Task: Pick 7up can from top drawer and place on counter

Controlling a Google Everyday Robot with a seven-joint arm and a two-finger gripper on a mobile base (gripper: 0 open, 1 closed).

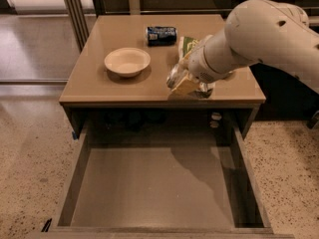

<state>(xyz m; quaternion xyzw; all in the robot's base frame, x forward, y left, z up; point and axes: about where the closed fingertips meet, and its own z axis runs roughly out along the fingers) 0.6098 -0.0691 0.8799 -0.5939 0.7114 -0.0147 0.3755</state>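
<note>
The top drawer (pixel 149 183) stands open below the counter's (pixel 94 86) front edge. Above that edge, right of the counter's middle, my gripper (pixel 188 82) hangs with its fingers closed on the 7up can (pixel 175 76), which is tilted and just over the counter's surface. A pale bowl (pixel 127 61) sits left of the counter's centre. A green chip bag (pixel 188 45) lies behind my gripper, and a dark blue can (pixel 161 35) lies on its side near the counter's far edge.
</note>
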